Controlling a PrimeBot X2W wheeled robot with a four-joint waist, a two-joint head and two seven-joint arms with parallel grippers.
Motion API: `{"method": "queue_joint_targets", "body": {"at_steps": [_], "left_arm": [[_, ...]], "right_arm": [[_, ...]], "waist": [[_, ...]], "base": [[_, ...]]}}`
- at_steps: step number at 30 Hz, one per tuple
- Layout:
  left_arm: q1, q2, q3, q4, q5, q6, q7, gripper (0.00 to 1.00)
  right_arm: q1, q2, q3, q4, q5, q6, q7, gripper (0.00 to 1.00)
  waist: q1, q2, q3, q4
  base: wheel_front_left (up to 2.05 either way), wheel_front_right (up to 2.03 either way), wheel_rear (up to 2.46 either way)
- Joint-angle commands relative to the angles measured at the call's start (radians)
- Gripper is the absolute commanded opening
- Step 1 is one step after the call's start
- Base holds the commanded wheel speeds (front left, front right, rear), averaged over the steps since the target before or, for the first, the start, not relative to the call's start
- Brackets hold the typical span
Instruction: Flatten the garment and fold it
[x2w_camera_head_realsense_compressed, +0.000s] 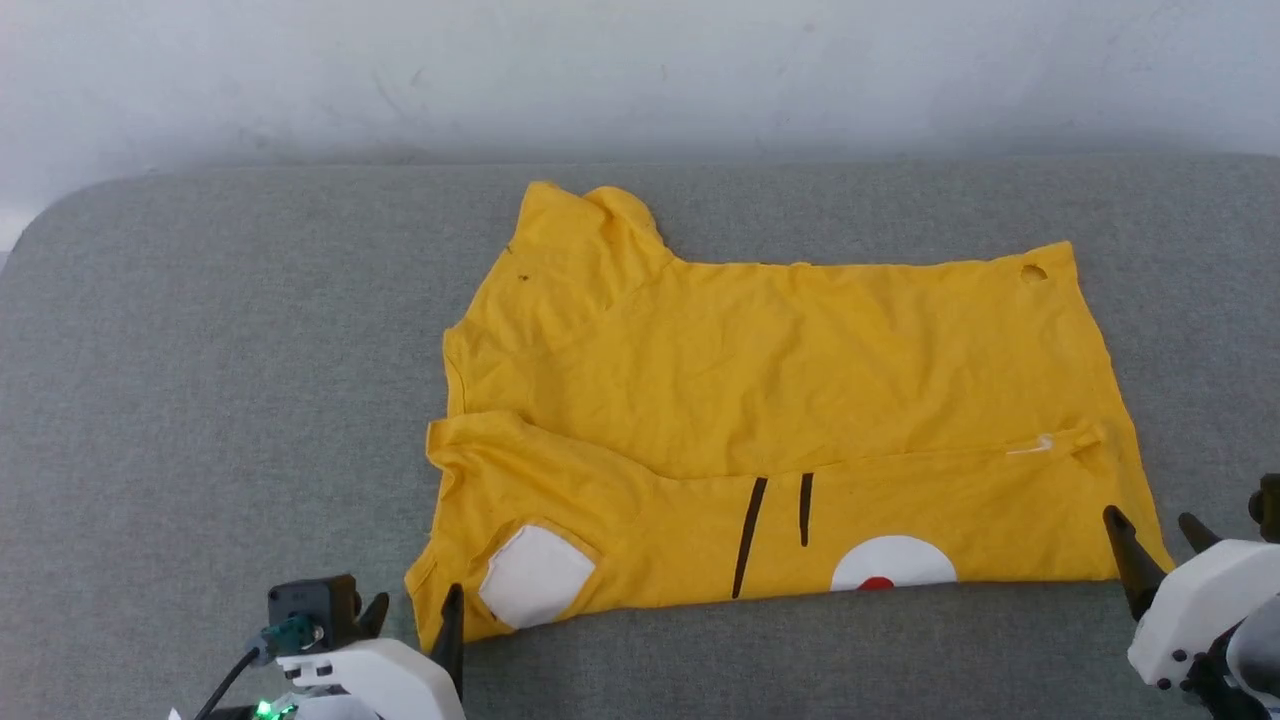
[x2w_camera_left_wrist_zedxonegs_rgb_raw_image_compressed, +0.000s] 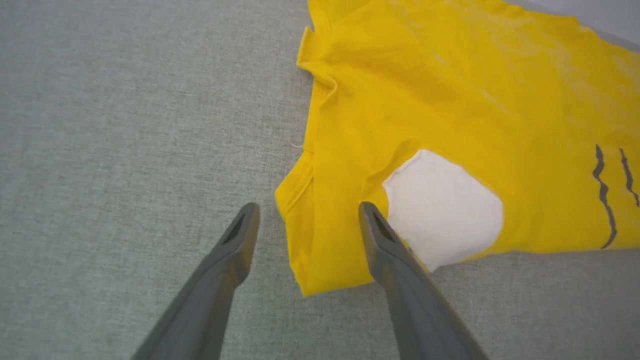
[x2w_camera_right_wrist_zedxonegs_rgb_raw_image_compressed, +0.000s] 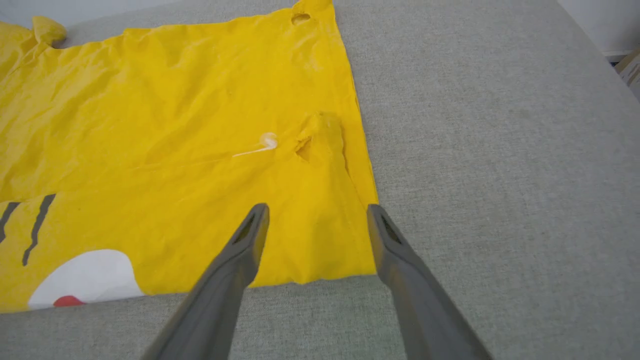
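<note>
Garment (x2w_camera_head_realsense_compressed: 780, 380): one; left gripper (x2w_camera_head_realsense_compressed: 417, 597), right gripper (x2w_camera_head_realsense_compressed: 1148, 516)

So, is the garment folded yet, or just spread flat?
Partly folded: the garment has its near strip turned over onto the plain side, with the printed whisker lines facing up. The rest lies flat.

Place: a plain test room, I think.
Signs: my grey cloth-covered table (x2w_camera_head_realsense_compressed: 200, 400), a bare white wall (x2w_camera_head_realsense_compressed: 640, 70) behind it.
</note>
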Motion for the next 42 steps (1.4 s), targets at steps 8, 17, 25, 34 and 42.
{"method": "queue_joint_targets", "body": {"at_steps": [8, 17, 25, 34, 42], "left_arm": [[-0.034, -0.005, -0.033, 0.071, 0.004, 0.015, 0.076, 1.00], [-0.068, -0.022, -0.042, 0.130, -0.023, -0.048, 0.053, 0.00], [-0.106, -0.029, -0.048, 0.065, 0.001, -0.067, 0.001, 0.00], [-0.106, -0.025, -0.055, 0.036, 0.014, -0.060, -0.011, 0.00], [-0.068, 0.020, -0.016, 0.002, 0.011, -0.041, -0.030, 0.00]], "right_arm": [[0.002, 0.024, -0.031, -0.085, -0.017, -0.002, 0.025, 1.00], [-0.021, -0.002, -0.020, -0.068, -0.028, -0.002, 0.062, 1.00], [-0.083, -0.014, -0.053, 0.086, -0.088, -0.002, 0.076, 1.00], [-0.088, 0.017, -0.054, 0.199, -0.105, -0.002, 0.114, 0.00], [-0.044, 0.016, -0.052, 0.110, -0.071, -0.002, 0.101, 0.00]], "waist": [[0.0001, 0.0000, 0.066, -0.030], [0.0001, 0.0000, 0.101, -0.026], [0.0001, 0.0000, 0.111, 0.014], [0.0001, 0.0000, 0.098, 0.022], [0.0001, 0.0000, 0.018, 0.007]], "base": [[0.00, 0.00, 0.00], [0.00, 0.00, 0.00], [0.00, 0.00, 0.00], [0.00, 0.00, 0.00], [0.00, 0.00, 0.00]]}}
